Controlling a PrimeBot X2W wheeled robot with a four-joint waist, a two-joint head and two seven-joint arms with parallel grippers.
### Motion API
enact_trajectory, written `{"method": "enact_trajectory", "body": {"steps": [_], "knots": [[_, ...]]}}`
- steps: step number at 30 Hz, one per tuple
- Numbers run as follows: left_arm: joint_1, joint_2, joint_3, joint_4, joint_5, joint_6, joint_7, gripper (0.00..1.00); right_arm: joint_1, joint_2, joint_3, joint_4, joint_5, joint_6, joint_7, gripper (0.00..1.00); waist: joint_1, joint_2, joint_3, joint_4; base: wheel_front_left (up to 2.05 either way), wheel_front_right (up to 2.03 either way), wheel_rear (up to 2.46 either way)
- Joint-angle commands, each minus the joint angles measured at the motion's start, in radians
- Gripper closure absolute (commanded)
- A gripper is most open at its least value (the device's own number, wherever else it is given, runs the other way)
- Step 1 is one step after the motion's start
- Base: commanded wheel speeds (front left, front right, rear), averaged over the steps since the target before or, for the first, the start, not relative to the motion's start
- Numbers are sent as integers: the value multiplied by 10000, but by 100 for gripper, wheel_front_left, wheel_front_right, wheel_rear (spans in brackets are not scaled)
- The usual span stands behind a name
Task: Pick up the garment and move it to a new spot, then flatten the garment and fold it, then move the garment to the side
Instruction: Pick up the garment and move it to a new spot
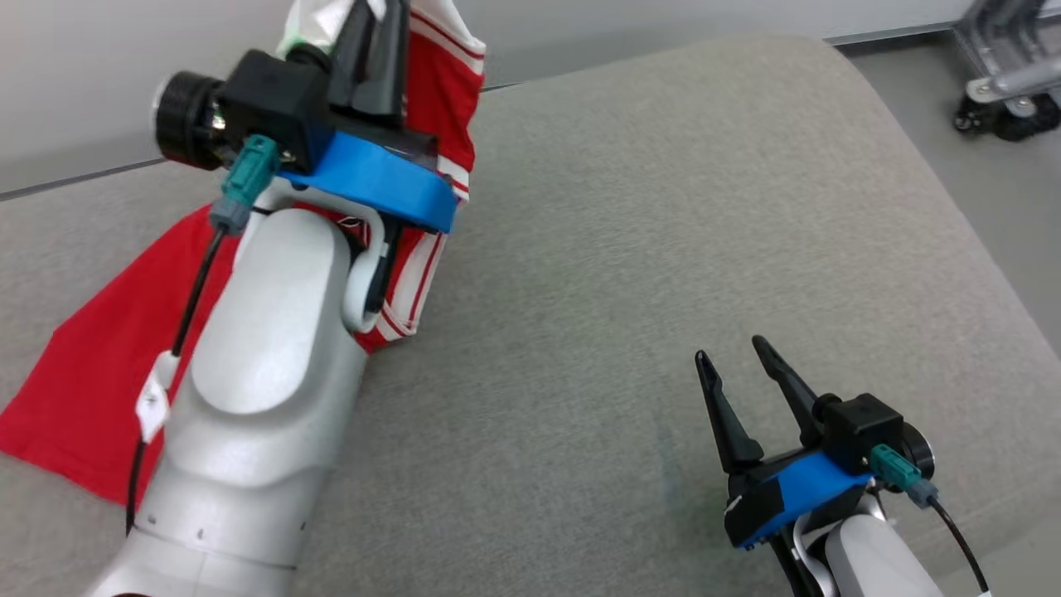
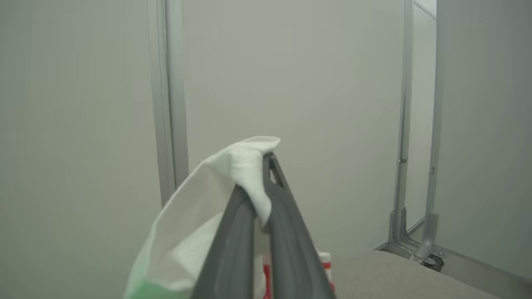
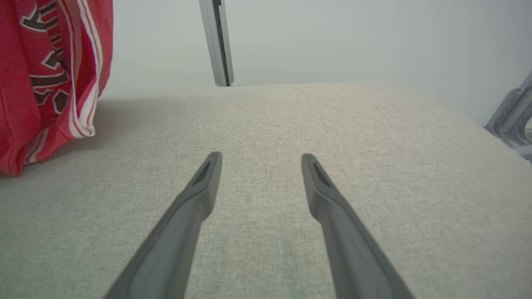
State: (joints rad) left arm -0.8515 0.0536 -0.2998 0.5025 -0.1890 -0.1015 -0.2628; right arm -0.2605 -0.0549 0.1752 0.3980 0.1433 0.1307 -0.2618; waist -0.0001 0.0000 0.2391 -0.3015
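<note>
Garment (image 1: 91, 373) at the left, one end held high: left claw (image 1: 375, 21) clenched on its white edge, red tail lying on the grey worktop (image 1: 663, 207). Right claw (image 1: 731, 350) spread wide, gripping nothing, low over the worktop and well apart from the garment

Pale forearms (image 1: 257, 373), dark tapered jaws.
Blue wrist brackets (image 1: 373, 178), black camera blocks (image 1: 269, 104), teal plugs (image 1: 249, 170) (black cables (image 1: 196, 290) at six o'clock).

Grey cushioned surface (image 1: 663, 249) lying open across centre and right, red jersey (image 1: 83, 373) draping over the left side, wheeled metal frame (image 1: 1007, 83) standing beyond the far-right corner.
</note>
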Motion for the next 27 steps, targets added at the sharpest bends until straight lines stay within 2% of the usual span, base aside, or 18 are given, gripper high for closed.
{"method": "enact_trajectory", "body": {"steps": [1, 6, 11, 13, 14, 17, 20, 27], "knots": [[101, -45, -249, -56, -192, 72, -31, 100, -89, 16, -8, -25, 17, 1, -47, 0, 1, 0, -285, -463, 0, 0, 0], [201, -27, -1826, 51, -1145, 541, -31, 100, -47, 33, 23, -83, 70, 1, -49, 0, 1, 0, -132, -1191, 0, 0, 0], [363, -27, -3077, 50, -2004, 991, -30, 100, -31, 40, 126, -125, 223, 1, -49, 0, 1, 0, -16, -1582, 0, 0, 0], [494, -17, -3370, 56, -2144, 1210, -30, 52, -26, 40, 139, -140, 281, 1, -49, 0, 1, 0, -3, -1613, 0, 0, 0], [628, -10, -3510, 173, -2199, 1282, -30, 0, -24, 41, 126, -148, 305, 1, -49, 0, 1, 0, -5, -1607, 0, 0, 0], [947, -4, -3667, 506, -2244, 1455, -30, 0, 7, 42, 46, -174, 346, 1, -49, 0, 1, 0, -96, -1435, 0, 0, 0], [1533, -33, -3431, 760, -2174, 1636, -30, 0, 84, 35, -45, -221, 301, 1, -49, 0, 1, 0, -293, -1116, 0, 0, 0], [3482, 103, -1802, 641, -1561, 2086, -31, 0, 329, 33, -285, -254, 23, 1, -49, 0, 1, 0, -940, -25, 0, 0, 0]]}}
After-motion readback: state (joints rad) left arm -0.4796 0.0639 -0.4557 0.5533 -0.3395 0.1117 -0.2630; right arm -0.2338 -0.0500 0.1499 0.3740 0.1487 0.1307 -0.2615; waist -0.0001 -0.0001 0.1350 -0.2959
